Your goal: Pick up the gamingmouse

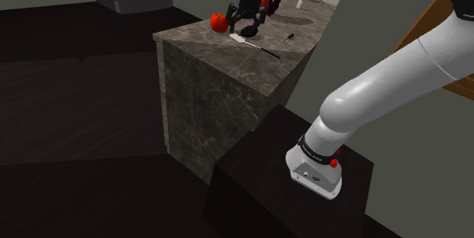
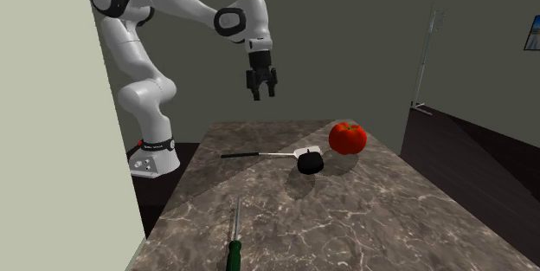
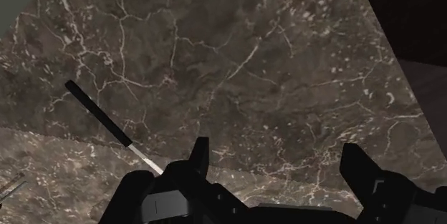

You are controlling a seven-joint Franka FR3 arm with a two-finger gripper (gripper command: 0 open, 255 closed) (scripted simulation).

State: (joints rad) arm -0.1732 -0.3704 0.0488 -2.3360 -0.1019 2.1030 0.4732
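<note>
hovering fingers (image 2: 263,90) wide apart, empty; wrist view's spatula handle (image 3: 100,115), second exterior view's black mouse (image 2: 311,164) beside tomato (image 2: 347,138)

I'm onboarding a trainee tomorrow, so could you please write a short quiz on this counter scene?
1. True or false: the gripper is shut on the black mouse.
2. Where is the red tomato? A) on the marble counter, beside the mouse; B) on the floor; C) between the fingers.
3. Fill in: the screwdriver has a ____ handle.

Key: 1 false, since the gripper is open and hangs above the counter; 2 A; 3 green.
</note>
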